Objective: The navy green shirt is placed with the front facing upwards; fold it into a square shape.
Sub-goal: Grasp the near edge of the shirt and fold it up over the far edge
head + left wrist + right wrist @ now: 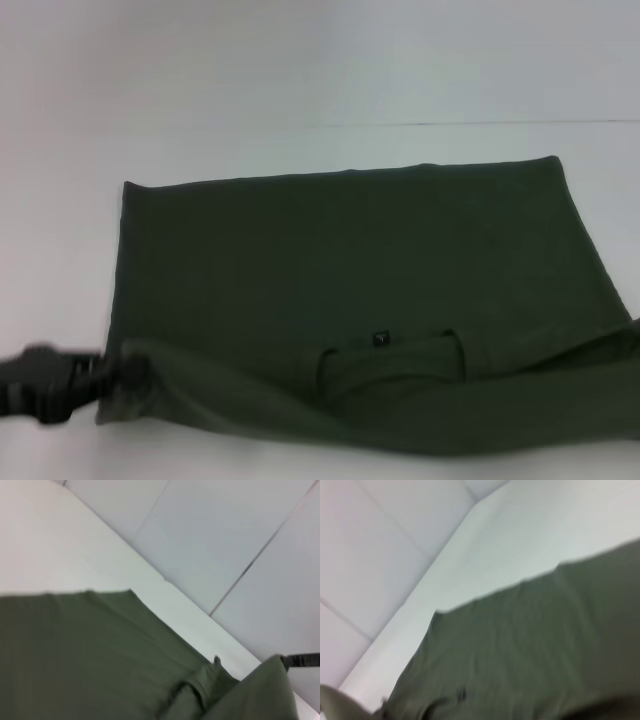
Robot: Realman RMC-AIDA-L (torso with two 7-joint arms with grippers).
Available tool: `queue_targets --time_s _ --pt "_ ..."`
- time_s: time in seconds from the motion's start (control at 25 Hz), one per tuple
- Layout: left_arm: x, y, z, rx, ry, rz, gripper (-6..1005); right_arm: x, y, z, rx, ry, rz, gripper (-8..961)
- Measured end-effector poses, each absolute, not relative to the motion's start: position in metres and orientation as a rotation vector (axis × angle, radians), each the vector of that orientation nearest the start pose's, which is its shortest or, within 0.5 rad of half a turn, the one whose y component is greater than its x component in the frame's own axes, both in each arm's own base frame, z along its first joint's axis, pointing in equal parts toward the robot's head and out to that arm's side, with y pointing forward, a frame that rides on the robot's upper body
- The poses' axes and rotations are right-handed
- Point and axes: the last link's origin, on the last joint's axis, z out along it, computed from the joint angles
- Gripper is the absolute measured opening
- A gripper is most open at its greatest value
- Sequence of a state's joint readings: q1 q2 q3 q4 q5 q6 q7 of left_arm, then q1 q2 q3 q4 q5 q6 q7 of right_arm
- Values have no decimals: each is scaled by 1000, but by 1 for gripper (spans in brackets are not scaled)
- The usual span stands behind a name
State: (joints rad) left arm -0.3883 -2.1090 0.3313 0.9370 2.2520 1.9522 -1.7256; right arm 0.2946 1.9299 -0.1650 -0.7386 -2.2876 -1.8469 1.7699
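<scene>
Gripping shirt (350,270), left gripper (120,378) (head view only)

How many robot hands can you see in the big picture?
1. The left end effector is at the near left corner of the green shirt. The right one may be hidden past the right edge.

We see our left arm reaching in low from the left edge of the head view, its black, blocky claw (128,376) at the near-left corner of the dark olive-green cotton shirt (350,260), closed on the lifted hem; our right arm lies outside the head view; in the left wrist view a black claw (300,660) shows at the far raised corner, its fingers unclear.
</scene>
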Motion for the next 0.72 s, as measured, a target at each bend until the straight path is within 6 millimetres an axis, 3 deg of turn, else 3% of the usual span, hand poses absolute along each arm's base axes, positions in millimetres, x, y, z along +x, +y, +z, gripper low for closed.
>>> queue_targets --time_s 0.04,0.16,0.2,0.24,0.48,0.6,0.72 --pt "-303 257 60 -2620 -1164 -760 29 375 230 113 -2251 1426 742 117" --pt "-289 295 63 -2605 -1113 -736 29 368 265 119 -2204 1390 734 122" --pt "-282 317 62 -2588 -1097 -710 29 366 276 120 -2191 1380 725 124" --pt "-282 317 62 -2588 -1097 -710 29 363 289 121 -2183 1366 716 125" --pt "-265 377 55 -2478 -1090 -609 28 339 350 120 -2148 1289 667 135" --pt "-261 396 55 -2397 -1092 -565 28 325 383 110 -2134 1249 604 139" --pt "-261 409 56 -2326 -1082 -545 28 318 398 103 -2127 1236 571 144"
